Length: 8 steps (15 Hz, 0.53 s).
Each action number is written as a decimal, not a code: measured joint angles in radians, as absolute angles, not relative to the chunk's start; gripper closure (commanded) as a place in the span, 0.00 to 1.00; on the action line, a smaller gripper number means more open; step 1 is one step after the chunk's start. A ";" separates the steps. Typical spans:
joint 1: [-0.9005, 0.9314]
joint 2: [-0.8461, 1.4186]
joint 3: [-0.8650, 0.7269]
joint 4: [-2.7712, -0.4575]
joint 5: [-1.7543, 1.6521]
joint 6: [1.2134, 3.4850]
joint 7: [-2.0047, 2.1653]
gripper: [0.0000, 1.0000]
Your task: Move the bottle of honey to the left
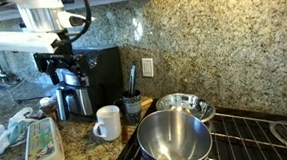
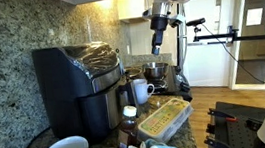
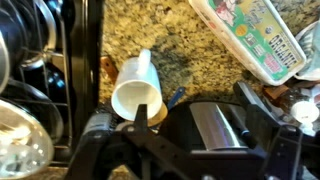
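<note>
The bottle of honey (image 1: 48,108) is a small dark amber bottle with a pale cap. It stands on the granite counter beside the black air fryer (image 1: 83,79). In an exterior view it stands near the front (image 2: 129,125), next to the egg carton. In the wrist view its pale cap shows at the right edge (image 3: 303,113). My gripper (image 1: 68,67) hangs beside the air fryer, well above the bottle. In the wrist view its fingers (image 3: 192,97) are spread wide and hold nothing. The white mug (image 1: 108,122) stands upright near the air fryer.
An egg carton (image 1: 42,146) lies on the counter near the bottle. Steel bowls (image 1: 174,138) sit on a black stove grate (image 1: 252,138). A cup of utensils (image 1: 132,103) stands by the wall. The mug (image 3: 135,90) and carton (image 3: 250,35) show in the wrist view.
</note>
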<state>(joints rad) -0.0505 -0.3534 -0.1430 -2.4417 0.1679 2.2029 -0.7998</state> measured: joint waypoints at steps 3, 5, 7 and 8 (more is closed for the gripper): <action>-0.101 -0.356 -0.163 -2.465 0.092 2.203 -0.670 0.00; -0.114 -0.356 -0.169 -2.486 0.069 2.200 -0.602 0.00; -0.115 -0.356 -0.171 -2.494 0.065 2.200 -0.583 0.00; -0.115 -0.356 -0.171 -2.494 0.065 2.200 -0.583 0.00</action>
<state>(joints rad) -0.1147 -0.3561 -0.1708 -2.4943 0.0652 2.2004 -0.5825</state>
